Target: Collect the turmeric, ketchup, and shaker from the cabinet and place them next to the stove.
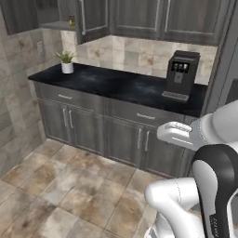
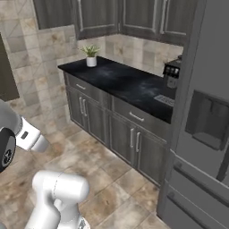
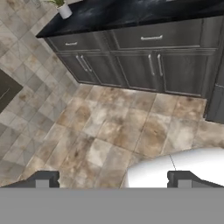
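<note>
Gripper (image 3: pixel 113 178): jaws wide apart, nothing between them, pointed down at the tiled floor (image 3: pixel 109 131). Cabinet (image 1: pixel 69 18) sits at eleven o'clock in the left base view, door (image 1: pixel 93 18) swung open; a small jar with yellowish contents, probably the turmeric (image 1: pixel 71 21), stands on its shelf. Below at ten o'clock, a potted plant (image 1: pixel 67 61) rests on the black counter (image 1: pixel 116 83); a coffee machine (image 1: pixel 181 74) stands at two o'clock.

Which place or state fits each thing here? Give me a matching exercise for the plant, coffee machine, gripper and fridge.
Things:
1. plant
2. coffee machine
3. gripper
4. fridge

Places or states:
A. open, over the floor tiles
B. right end of the counter
C. left end of the counter, in a white pot
D. standing right of the base cabinets

Pairs: 1-C, 2-B, 3-A, 4-D
</note>
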Controlling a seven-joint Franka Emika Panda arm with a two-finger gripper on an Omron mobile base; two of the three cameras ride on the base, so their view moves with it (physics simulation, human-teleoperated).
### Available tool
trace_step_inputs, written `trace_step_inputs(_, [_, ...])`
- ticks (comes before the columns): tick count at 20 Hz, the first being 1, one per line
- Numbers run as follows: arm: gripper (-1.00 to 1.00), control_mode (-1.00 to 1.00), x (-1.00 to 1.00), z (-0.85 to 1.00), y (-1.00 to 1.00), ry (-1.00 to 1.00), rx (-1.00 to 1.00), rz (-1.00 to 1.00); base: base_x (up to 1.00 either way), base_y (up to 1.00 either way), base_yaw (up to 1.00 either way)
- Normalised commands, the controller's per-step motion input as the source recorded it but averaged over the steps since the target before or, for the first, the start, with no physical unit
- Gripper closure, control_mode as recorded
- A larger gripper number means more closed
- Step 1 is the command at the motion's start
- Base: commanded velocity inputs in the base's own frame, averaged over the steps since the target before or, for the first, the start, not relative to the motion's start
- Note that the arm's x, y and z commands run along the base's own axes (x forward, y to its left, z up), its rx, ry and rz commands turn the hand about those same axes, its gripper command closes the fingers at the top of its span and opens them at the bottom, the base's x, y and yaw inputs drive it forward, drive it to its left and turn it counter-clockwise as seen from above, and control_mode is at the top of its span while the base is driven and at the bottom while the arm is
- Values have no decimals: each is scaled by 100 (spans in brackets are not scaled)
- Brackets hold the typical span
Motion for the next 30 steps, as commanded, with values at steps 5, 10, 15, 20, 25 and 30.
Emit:
trace_step_inputs(5, [-100,100,0,0,0,0,0,0,81,66,0])
trace_step_inputs(10, [-100,100,0,0,0,0,0,0,87,56,0])
trace_step_inputs(15, [-100,100,0,0,0,0,0,0,80,40,0])
trace_step_inputs(20, [-100,100,0,0,0,0,0,0,77,31,-1])
trace_step_inputs(25, [-100,100,0,0,0,0,0,0,82,30,-6])
trace_step_inputs(30, [-100,100,0,0,0,0,0,0,88,31,-8])
